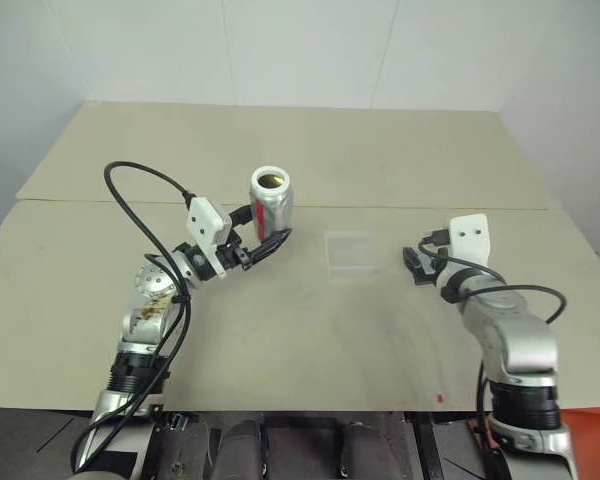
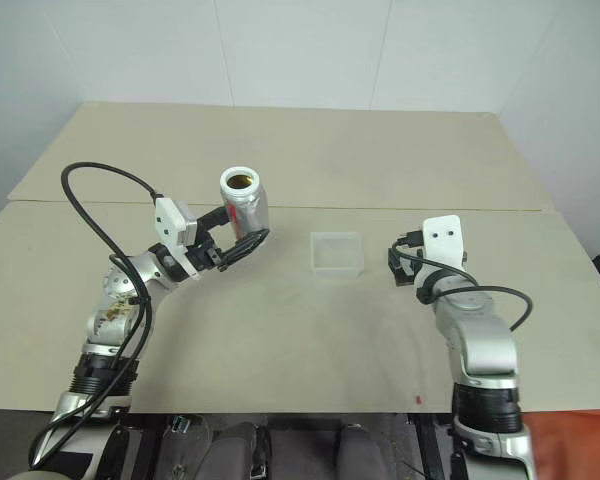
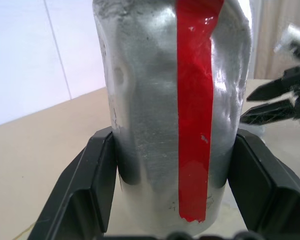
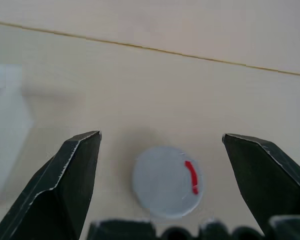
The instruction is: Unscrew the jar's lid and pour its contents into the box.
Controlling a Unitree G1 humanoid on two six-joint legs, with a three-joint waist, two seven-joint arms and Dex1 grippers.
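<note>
Landmark: box [image 2: 337, 251], clear, shallow, resting flat on the table [image 2: 300, 150] near its middle.
Jar [image 1: 271, 203]: to the robot's left of the box and apart from it, upright, raised off the table in the left gripper's grasp; mouth uncovered, brownish contents [image 1: 271, 180] visible inside.
Jar label: silvery-grey, dented, with a vertical red stripe [image 3: 195, 100] facing the left wrist.
Left gripper [image 1: 263, 244]: jaws clenched on the jar's lower body, one finger on each side.
Lid [image 4: 166, 181]: off the jar, lying flat on the table on the box's right side, between the right gripper's fingers without touching them; grey, with a short red mark near its edge.
Right gripper [image 4: 162, 170]: to the right of the box, jaws released and spread wide, grasping nothing.
</note>
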